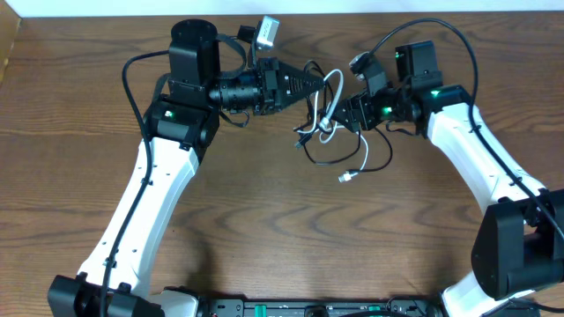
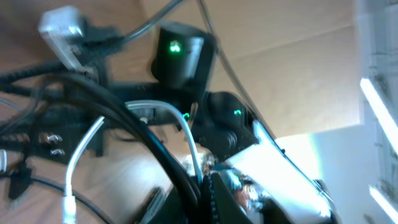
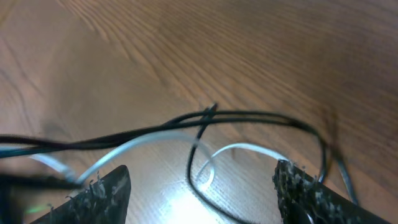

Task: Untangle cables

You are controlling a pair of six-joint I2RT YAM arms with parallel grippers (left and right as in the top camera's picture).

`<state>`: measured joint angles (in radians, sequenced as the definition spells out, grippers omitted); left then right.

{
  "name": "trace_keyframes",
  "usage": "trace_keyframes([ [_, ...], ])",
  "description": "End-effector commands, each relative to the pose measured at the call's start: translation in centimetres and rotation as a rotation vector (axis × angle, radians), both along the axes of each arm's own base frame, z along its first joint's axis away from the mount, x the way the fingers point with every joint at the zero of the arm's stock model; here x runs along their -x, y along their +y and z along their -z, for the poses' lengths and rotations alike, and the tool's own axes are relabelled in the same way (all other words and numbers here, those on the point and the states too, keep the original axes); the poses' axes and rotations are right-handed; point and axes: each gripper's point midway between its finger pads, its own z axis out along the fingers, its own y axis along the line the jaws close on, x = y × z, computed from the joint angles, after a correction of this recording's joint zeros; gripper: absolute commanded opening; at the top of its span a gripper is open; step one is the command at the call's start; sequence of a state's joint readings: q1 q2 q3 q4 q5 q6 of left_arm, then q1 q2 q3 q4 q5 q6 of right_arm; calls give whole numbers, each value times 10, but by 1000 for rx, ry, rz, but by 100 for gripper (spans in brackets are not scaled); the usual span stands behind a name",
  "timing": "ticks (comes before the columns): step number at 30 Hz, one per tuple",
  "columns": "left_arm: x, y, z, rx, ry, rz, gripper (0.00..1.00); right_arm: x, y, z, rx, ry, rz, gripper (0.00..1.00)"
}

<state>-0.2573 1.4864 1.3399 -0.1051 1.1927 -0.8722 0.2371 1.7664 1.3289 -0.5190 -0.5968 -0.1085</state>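
The black cable (image 1: 377, 165) and the white cable (image 1: 362, 158) lie tangled between my two arms at the table's far middle. The white one ends in a small plug (image 1: 345, 177) on the wood. My left gripper (image 1: 317, 82) points right and is shut on both cables, which run into its jaws in the left wrist view (image 2: 200, 186). My right gripper (image 1: 337, 117) is open, its fingers wide apart over the tangle (image 3: 202, 190). A white loop (image 3: 208, 163) and a black loop (image 3: 261, 116) lie on the wood between and beyond its fingers.
The brown wooden table (image 1: 264, 220) fills the view. The thick black arm cables arc above each wrist, one near the right arm (image 1: 441, 31). A small grey box (image 1: 267, 33) sits on the left wrist. The right arm (image 2: 186, 62) shows in the left wrist view.
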Motion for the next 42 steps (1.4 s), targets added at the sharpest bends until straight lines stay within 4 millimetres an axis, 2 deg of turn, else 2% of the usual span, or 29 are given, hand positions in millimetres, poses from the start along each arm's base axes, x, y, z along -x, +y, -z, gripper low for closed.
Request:
trace_keyframes([
  [1, 20, -2, -25, 75, 76, 88, 8, -4, 7, 23, 35, 38, 26, 66],
  [3, 20, -3, -30, 90, 98, 92, 7, -4, 13, 33, 22, 64, 21, 63],
  [6, 19, -3, -36, 107, 102, 89, 7, -11, 15, 47, 4, 118, 80, 32],
  [7, 19, -3, -38, 110, 101, 90, 7, -15, 12, 52, 8, 141, 128, 15],
  [8, 19, -3, -40, 113, 86, 93, 7, -21, 0, 58, 31, 180, 242, 3],
  [10, 15, 0, -45, 120, 15, 86, 7, -30, -45, 77, 133, 284, 609, 1],
  [12, 4, 13, -47, 122, -6, 36, 8, -25, -87, 89, 242, 330, 845, 1],
  [13, -3, 21, -47, 121, -9, 5, 8, -20, -101, 93, 296, 339, 887, 1],
  [17, -27, 60, -47, 120, -16, -111, 7, 8, -130, 103, 443, 409, 929, 1],
  [22, -34, 77, -47, 112, -54, -145, 8, 31, -137, 108, 521, 482, 854, 1],
  [24, -33, 77, -47, 112, -55, -142, 7, 35, -123, 109, 473, 514, 730, 1],
  [29, -35, 79, -47, 102, -97, -150, 7, 46, -120, 100, 397, 598, 612, 1],
  [30, -35, 79, -47, 95, -124, -147, 8, 45, -108, 91, 310, 604, 505, 1],
  [31, -35, 79, -47, 94, -128, -146, 7, 45, -97, 84, 248, 594, 416, 7],
  [32, -35, 78, -47, 94, -128, -145, 8, 47, -81, 72, 159, 566, 280, 18],
  [33, -35, 78, -47, 94, -128, -145, 7, 48, -69, 59, 91, 539, 185, 35],
  [35, -35, 78, -47, 94, -128, -145, 7, 46, -60, 37, 48, 483, 115, 54],
  [37, -35, 78, -47, 94, -128, -149, 7, 44, -48, 12, -1, 406, 36, 65],
  [39, -37, 79, -47, 93, -128, -157, 8, 43, -32, -18, -72, 318, -42, 71],
  [41, -39, 79, -47, 92, -127, -168, 6, 44, -11, -49, -169, 223, -122, 73],
  [42, -39, 79, -47, 93, -124, -171, 8, 44, -4, -56, -195, 199, -146, 73],
])
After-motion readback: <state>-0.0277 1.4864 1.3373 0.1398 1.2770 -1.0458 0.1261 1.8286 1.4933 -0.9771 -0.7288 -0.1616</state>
